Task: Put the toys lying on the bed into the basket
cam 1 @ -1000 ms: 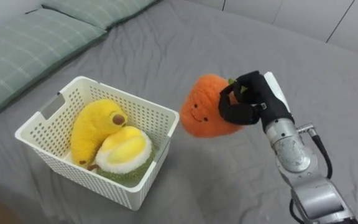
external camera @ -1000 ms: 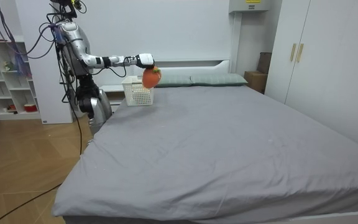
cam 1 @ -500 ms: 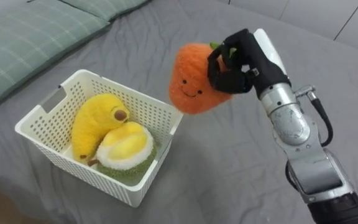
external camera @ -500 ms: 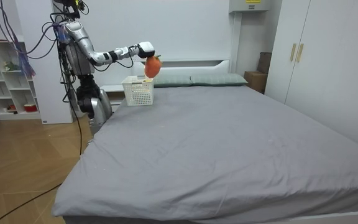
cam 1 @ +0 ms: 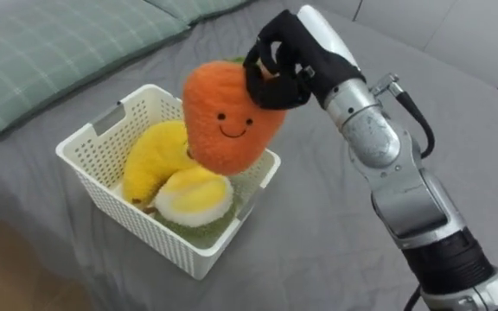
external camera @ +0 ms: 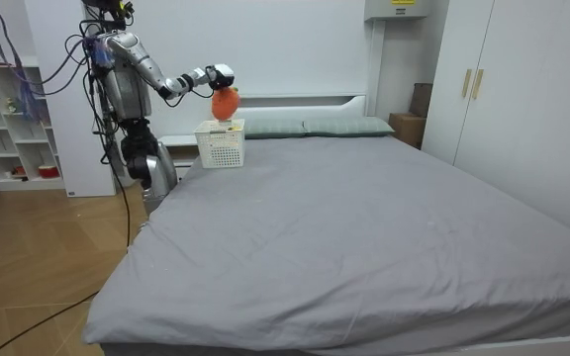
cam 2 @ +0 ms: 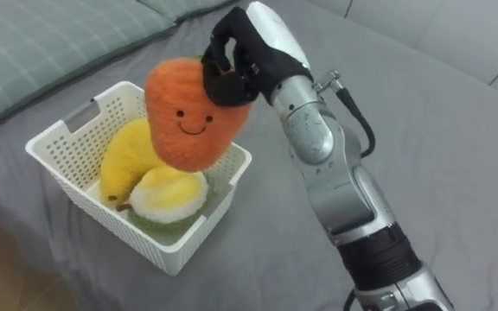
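My right hand (cam 1: 285,62) is curled tight round the carrot plush (cam 1: 226,123), hanging above the white basket (cam 1: 137,226). The banana plush (cam 1: 150,160) and durian plush (cam 1: 193,194) crowd it, so if I release off-centre the carrot may roll out.

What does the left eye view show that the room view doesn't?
Left eye view: the smiling face on the carrot toy, and a banana toy and a yellow-and-white plush lying in the basket. Room view: the whole robot standing by the corner of the bed, a wardrobe and a white shelf. Both: the right hand curled round the carrot toy, held over the white basket on the grey bed.
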Motion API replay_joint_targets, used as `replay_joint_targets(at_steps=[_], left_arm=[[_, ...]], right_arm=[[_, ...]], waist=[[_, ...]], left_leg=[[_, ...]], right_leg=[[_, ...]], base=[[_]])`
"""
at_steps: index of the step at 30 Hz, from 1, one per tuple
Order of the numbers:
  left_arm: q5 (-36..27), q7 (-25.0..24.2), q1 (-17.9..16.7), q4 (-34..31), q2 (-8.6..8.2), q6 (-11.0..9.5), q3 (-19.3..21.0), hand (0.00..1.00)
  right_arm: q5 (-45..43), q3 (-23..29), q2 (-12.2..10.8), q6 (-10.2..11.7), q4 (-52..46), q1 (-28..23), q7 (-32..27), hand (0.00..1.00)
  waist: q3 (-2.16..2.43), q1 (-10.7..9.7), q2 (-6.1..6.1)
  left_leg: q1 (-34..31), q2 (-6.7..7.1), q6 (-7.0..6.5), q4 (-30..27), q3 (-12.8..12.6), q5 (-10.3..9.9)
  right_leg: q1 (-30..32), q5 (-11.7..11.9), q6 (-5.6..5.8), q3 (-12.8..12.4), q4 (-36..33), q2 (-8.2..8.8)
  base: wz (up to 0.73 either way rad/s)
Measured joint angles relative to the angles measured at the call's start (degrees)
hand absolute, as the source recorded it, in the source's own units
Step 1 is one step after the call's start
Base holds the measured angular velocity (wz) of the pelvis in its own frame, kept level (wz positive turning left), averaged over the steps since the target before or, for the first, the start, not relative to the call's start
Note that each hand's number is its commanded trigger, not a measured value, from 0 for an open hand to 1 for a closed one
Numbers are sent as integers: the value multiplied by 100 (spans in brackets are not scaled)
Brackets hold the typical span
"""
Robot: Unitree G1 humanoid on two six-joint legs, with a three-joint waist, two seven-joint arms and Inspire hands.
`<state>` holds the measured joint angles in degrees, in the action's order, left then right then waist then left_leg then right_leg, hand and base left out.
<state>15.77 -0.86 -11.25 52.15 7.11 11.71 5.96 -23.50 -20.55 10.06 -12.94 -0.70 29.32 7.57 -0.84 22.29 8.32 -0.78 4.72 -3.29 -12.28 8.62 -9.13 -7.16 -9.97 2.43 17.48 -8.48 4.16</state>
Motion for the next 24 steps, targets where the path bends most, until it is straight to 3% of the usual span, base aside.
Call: replay_joint_targets(at_steps=[5,6,7,9,14,17,19,24], left_arm=[[-48,23,97,-70,52,51,0,0],[-54,28,116,-70,67,57,2,0],[-56,30,133,-70,76,73,1,0],[-53,30,154,-68,100,120,2,0],[-49,30,239,-50,105,215,6,0],[-1,31,239,-50,104,216,5,0],[-30,31,231,-49,118,218,-1,0],[-49,30,202,-44,126,309,-40,0]], right_arm=[[-150,-294,-157,-161,233,241,144,100],[-154,-347,-170,-203,318,269,173,59],[-154,-391,-171,-237,335,269,200,0],[-152,-469,-181,-278,334,270,200,0],[-167,-531,-192,-329,496,358,195,0],[-176,-532,-211,-340,1101,469,194,0],[-168,-533,-215,-349,1347,469,198,0],[-132,-535,-217,-347,1554,469,198,0]], waist=[[-51,124,106],[-52,170,133],[-35,204,181],[-5,232,248],[-20,337,275],[-27,461,276],[-57,478,295],[-57,505,328]], left_leg=[[-69,20,25,-34,130,34],[-78,19,32,-35,147,39],[-112,21,37,-42,172,45],[-175,29,43,-47,212,63],[-252,68,72,-43,383,116],[-275,91,94,-40,479,152],[-319,104,127,-41,572,174],[-387,108,137,-42,592,209]], right_leg=[[5,0,0,69,1,-5],[10,0,0,72,-2,-8],[34,0,0,74,-9,-9],[76,0,0,52,-10,-13],[81,0,0,18,1,-22],[83,0,0,24,8,-31],[88,-1,0,53,8,-31],[145,-1,0,45,-2,-34]], base=[[15],[7],[9],[12],[19],[17],[20],[6]])
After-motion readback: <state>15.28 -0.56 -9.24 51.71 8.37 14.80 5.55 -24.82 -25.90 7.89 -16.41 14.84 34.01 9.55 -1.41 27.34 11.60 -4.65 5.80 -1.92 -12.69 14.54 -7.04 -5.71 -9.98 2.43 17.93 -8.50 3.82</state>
